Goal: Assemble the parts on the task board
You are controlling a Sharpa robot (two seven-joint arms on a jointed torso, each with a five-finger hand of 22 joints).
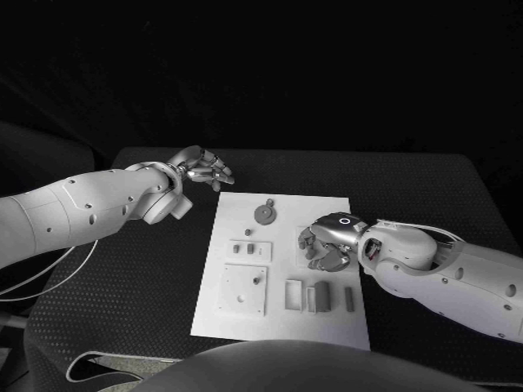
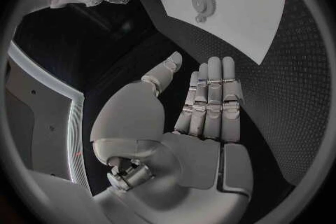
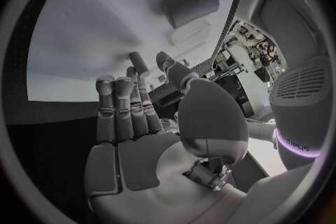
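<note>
Left hand is hovering off the far left corner of the white rectangular task board, fingers straight and together, holding nothing. On the board I can see a round grey disc part near the far edge, a few small grey block parts mid-board, a square grey plate closer to me and some upright slab parts beside it. Right hand sits over the board's right side, fingers curled down; can't tell if it's got a piece or not. Black surface under everything. My guess is we're early on, since most pieces look loose, so plenty left to fit.
</note>
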